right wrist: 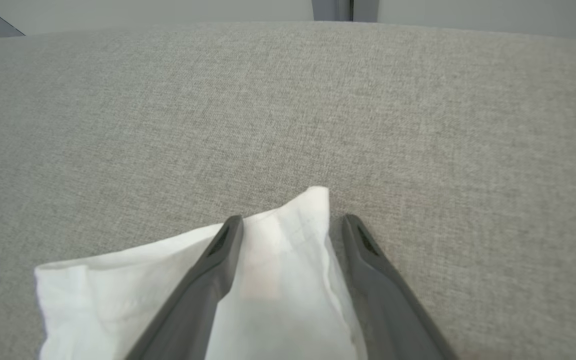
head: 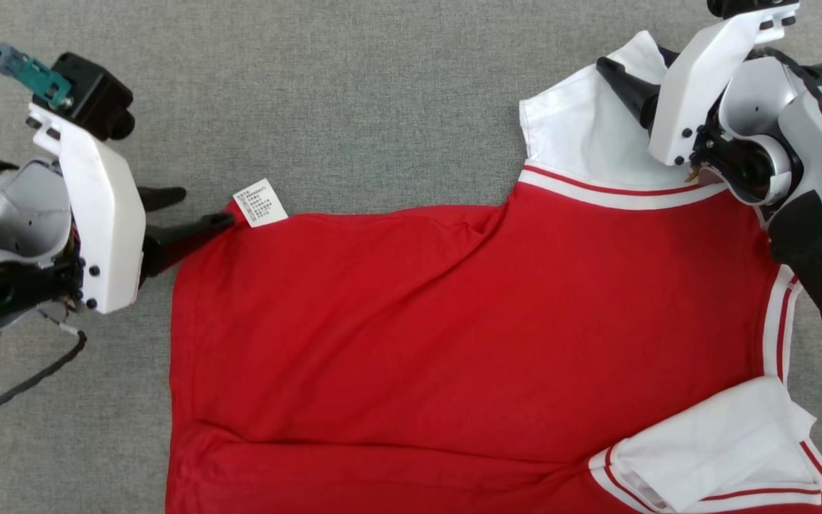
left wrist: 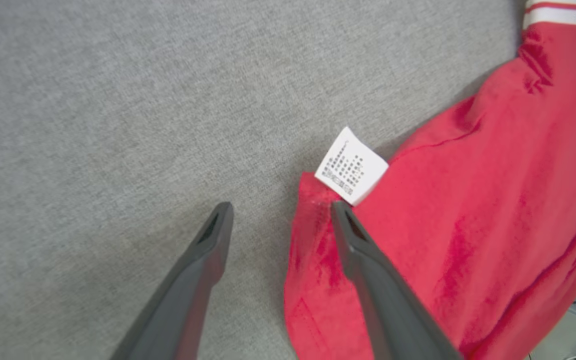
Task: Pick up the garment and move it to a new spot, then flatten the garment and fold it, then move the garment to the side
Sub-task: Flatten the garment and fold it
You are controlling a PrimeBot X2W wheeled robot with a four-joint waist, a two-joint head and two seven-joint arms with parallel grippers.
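The red garment [head: 454, 321] with white sleeves and striped trim lies spread on the grey cloth surface. My left gripper [head: 204, 207] is open at the garment's far left corner, beside the white care label [head: 261, 203]. In the left wrist view the left gripper [left wrist: 280, 206] straddles the red corner, one finger [left wrist: 363, 250] over the cloth and the other on bare surface, with the label [left wrist: 351, 166] just ahead. My right gripper [head: 632, 61] is open over the far white sleeve [head: 582, 128]. In the right wrist view the right gripper [right wrist: 292, 220] straddles the sleeve's corner [right wrist: 118, 290].
The grey surface [head: 382, 93] stretches bare beyond the garment. The second white sleeve [head: 711, 442] lies folded at the near right. A black cable [head: 26, 385] trails under my left arm. The surface's far edge [right wrist: 288, 25] meets a pale wall.
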